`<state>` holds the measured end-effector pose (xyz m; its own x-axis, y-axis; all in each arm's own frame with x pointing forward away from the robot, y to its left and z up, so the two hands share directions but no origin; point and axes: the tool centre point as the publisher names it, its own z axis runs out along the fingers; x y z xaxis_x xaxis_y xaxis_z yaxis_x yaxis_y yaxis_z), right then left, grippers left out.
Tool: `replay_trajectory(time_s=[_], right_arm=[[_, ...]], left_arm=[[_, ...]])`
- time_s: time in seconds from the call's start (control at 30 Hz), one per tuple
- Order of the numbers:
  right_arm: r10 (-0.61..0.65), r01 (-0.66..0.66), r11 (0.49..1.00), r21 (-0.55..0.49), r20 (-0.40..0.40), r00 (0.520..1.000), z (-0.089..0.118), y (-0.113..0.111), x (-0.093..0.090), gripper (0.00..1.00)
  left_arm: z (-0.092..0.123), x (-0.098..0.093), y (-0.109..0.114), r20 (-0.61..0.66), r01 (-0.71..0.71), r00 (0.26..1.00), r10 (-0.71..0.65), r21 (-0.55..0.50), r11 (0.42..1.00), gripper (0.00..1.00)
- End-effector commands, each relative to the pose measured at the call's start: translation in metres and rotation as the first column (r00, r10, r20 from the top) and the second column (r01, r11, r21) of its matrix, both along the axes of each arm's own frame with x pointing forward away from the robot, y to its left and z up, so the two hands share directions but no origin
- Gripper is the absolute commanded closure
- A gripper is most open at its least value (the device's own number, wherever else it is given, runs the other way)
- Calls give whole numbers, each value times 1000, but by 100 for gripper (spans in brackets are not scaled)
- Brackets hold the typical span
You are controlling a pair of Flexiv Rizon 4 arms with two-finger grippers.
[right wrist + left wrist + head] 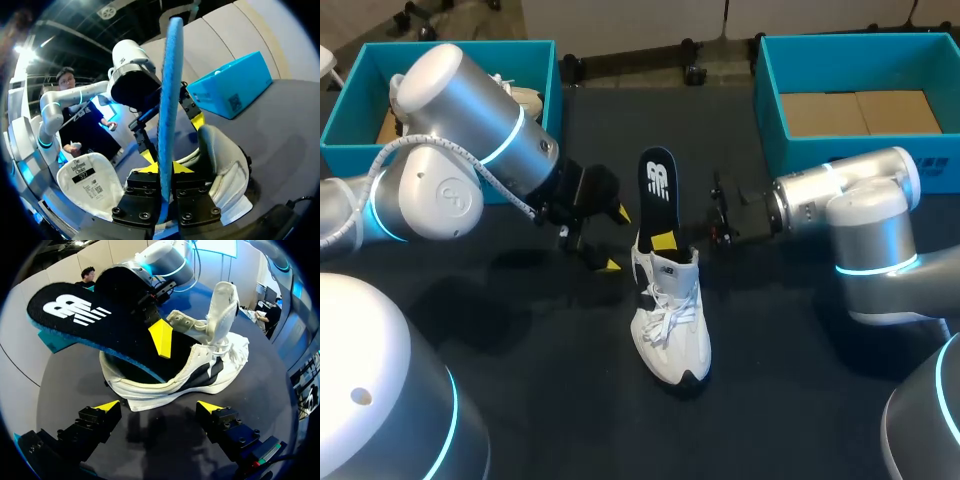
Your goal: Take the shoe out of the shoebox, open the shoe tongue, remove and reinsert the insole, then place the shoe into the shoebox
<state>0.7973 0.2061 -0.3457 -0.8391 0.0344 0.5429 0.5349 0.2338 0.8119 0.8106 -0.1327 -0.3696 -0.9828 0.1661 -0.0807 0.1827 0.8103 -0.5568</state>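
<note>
Shoe [670, 325], white with black trim, on the dark surface [800, 400] between the two arms, toe toward the robot, laces loose. Its tongue [222, 302] pulled up and forward; on the underside a white label [85, 177] with dark print and a small code square. Black insole [657, 205], blue at the edge, half out of the shoe: lower end down inside the heel, upper end standing high and leaning away from the toe. White brand logo [75, 312] across that upper end.

Right pincer [162, 167] closed tight on the insole's lower part, one yellow tip on each face, just above the shoe's opening. Left pincer [159, 406] spread wide, holding nothing, low over the surface, just beside the shoe and clear of it.

Left box [450, 48], teal, at the far left with a second shoe [525, 100] inside and a printed sticker [234, 102] on one wall. Right box [860, 42], also teal, at the far right, brown card floor showing.
</note>
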Motion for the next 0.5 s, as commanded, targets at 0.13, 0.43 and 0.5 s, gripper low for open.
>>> replay_trajectory(time_s=[0.13,0.43,0.5], right_arm=[[5,-5,1000,-6,20,1000,14,-3,5,87],[19,-18,1000,-15,43,999,22,-2,15,92],[25,-25,1000,-18,36,999,22,-2,16,100]], left_arm=[[-1,-1,-1,0,-2,1000,2,-2,1000,0],[-2,-4,0,-3,-9,1000,9,-3,1000,0],[-2,-5,0,-4,-9,1000,9,-3,1000,0]])
